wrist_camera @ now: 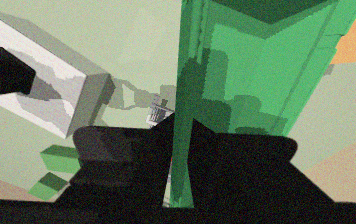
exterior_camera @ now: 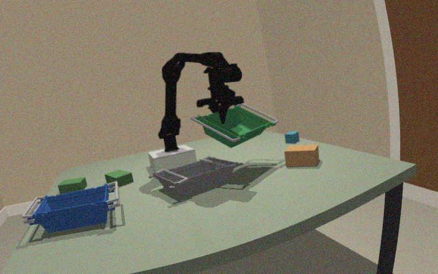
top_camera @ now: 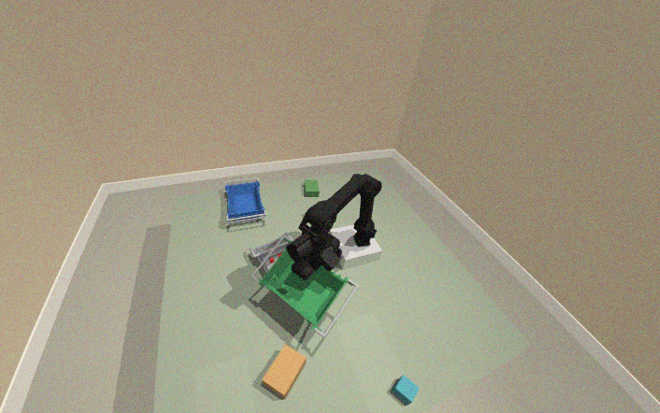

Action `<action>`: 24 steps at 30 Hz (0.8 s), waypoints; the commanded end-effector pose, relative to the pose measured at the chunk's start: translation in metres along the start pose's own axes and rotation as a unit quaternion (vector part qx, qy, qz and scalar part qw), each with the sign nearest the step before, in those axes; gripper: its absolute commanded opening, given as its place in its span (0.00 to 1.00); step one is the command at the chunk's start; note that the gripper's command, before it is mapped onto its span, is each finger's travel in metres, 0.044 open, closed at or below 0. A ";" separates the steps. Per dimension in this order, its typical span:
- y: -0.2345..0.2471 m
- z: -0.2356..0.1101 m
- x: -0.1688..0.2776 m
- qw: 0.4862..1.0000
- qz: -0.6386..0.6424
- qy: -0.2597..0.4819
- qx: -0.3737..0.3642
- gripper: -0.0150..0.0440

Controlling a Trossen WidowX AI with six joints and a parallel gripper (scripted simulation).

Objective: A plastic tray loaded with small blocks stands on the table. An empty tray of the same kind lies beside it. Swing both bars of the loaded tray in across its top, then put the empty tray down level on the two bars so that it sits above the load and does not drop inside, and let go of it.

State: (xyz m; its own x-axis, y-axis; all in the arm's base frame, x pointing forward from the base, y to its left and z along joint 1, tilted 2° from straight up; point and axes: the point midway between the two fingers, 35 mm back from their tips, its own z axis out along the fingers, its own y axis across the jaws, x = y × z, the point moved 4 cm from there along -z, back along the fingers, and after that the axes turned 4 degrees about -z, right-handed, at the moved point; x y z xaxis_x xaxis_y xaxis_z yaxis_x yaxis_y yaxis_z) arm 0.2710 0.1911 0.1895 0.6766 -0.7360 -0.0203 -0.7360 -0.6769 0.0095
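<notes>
The tool (exterior_camera: 223, 119) is clamped on one long wall of the green tray (exterior_camera: 241, 127), which hangs in the air well above the table (exterior_camera: 290, 199); in the wrist view the green wall runs straight up between the two dark fingers; the tray is roughly level, tipped slightly toward the near left, and its wire bars (exterior_camera: 260, 113) stick out past its ends; the grey tray (exterior_camera: 193, 175) stands on the table below and to the left of the green one, just in front of the arm's white base block (exterior_camera: 187, 154); from the top view a red block (top_camera: 271, 260) shows inside it, the rest hidden mainly by the green tray; a blue tray (exterior_camera: 72, 209) sits at the near left of the exterior view, two green blocks (exterior_camera: 118, 176) behind it; an orange block (exterior_camera: 301, 155) and a cyan block (exterior_camera: 291, 137) lie to the right.
</notes>
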 end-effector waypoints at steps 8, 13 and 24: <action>0.006 -0.005 0.046 0.999 0.040 0.004 0.009 0.25; 0.012 -0.005 0.065 0.998 0.058 0.005 0.009 0.25; 0.029 -0.004 0.106 0.995 0.098 0.006 0.008 0.25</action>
State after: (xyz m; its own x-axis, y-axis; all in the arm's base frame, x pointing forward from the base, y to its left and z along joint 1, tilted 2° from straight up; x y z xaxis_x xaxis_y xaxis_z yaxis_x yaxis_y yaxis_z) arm 0.3157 0.1058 0.1871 0.5393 -0.8420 -0.0158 -0.8418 -0.5395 0.0158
